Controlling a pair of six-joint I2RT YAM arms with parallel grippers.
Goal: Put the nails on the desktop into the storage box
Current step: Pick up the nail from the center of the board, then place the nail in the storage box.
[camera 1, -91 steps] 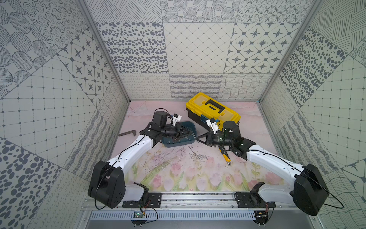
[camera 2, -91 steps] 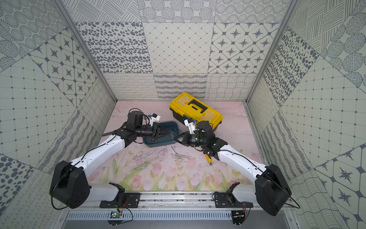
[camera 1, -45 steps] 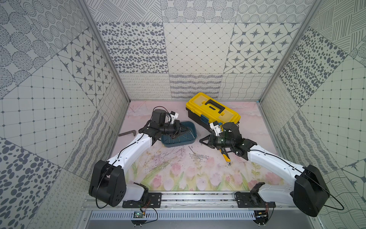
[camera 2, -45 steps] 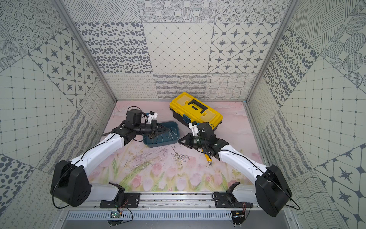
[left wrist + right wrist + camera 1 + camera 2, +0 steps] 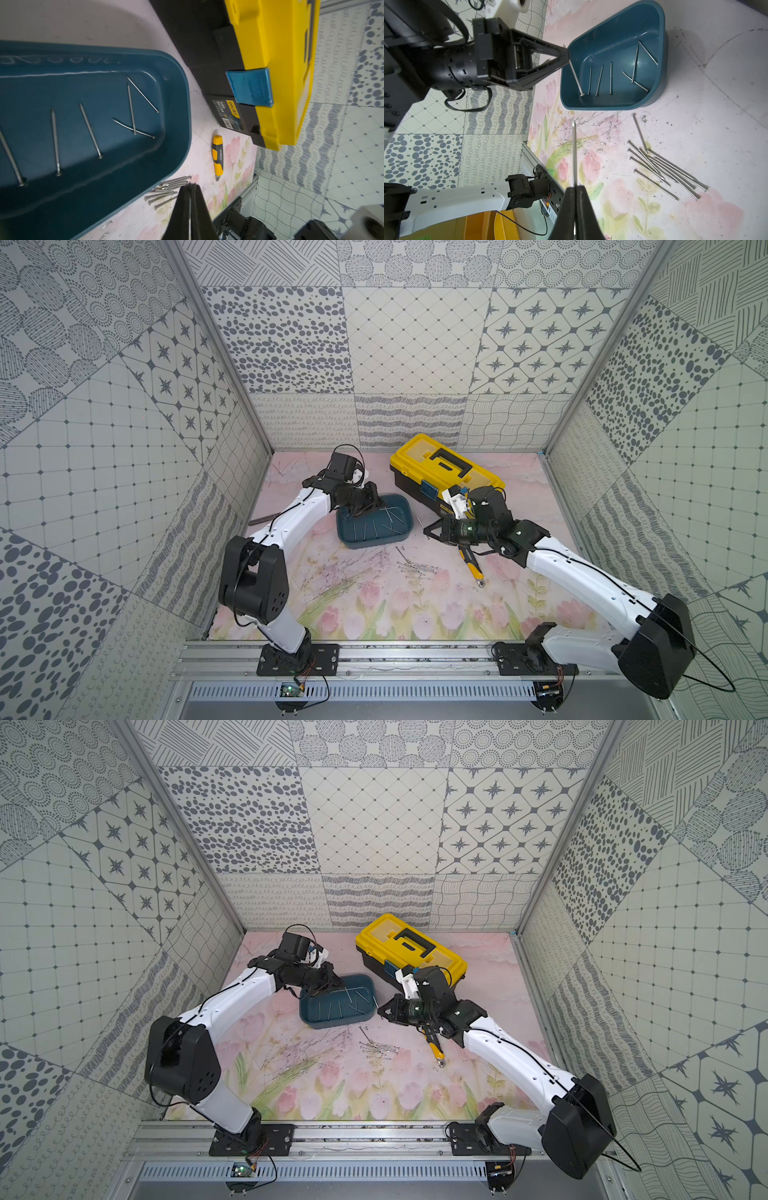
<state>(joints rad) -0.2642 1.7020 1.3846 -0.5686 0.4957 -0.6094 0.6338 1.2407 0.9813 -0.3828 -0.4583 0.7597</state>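
Right gripper is clamped on one nail, plain only in its wrist view; both top views show that arm stretched fairly high toward the box. Left gripper, closed, is held above the box. Loose nails lie on the tabletop beside it.

A robot lab booth: patterned panel walls and an aluminium mounting rail.

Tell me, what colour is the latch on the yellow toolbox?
Light blue. The latch shows best in the left wrist view.
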